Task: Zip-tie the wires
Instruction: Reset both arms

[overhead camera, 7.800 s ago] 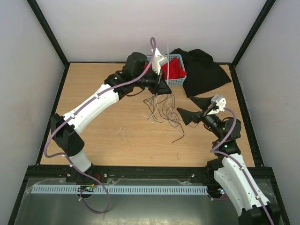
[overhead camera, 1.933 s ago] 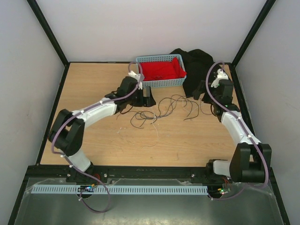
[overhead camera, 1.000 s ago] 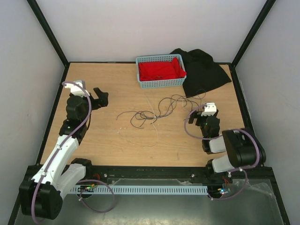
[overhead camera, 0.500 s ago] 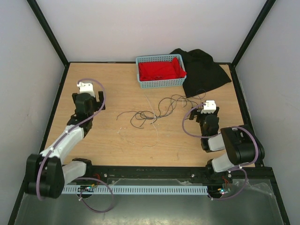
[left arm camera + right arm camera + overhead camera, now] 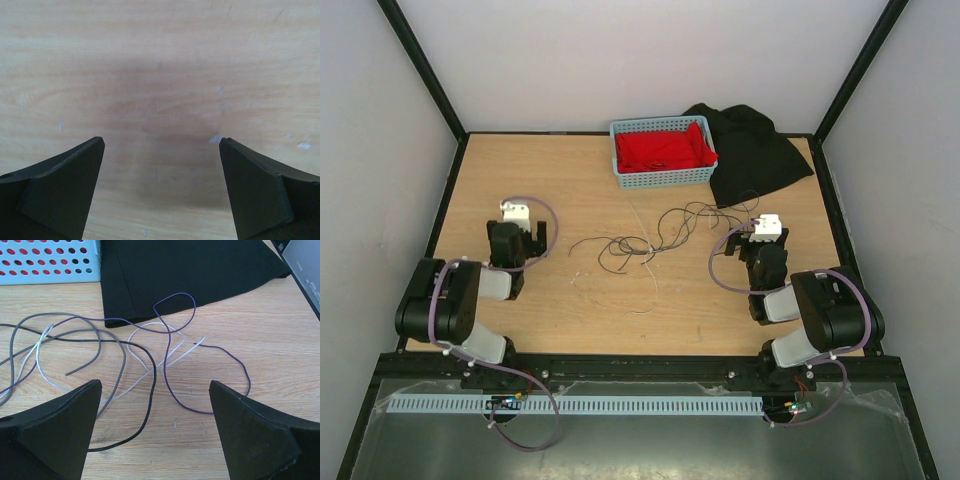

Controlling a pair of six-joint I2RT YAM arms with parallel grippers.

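While both arms sit folded low in the frame, left gripper [image 5: 161,145] and right gripper [image 5: 155,387] gape empty. The wires [image 5: 640,245] cluster mid-frame, and whether they are bound is unclear, so any next move means reaching out to them.

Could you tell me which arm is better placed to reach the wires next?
Probably the right: its open hand faces the wires just ahead, while the left hand sees only bare table.

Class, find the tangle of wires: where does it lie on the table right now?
In the top view the wires lie centrally, on the near side of the blue basket, their right-hand loops touching the black cloth's edge.
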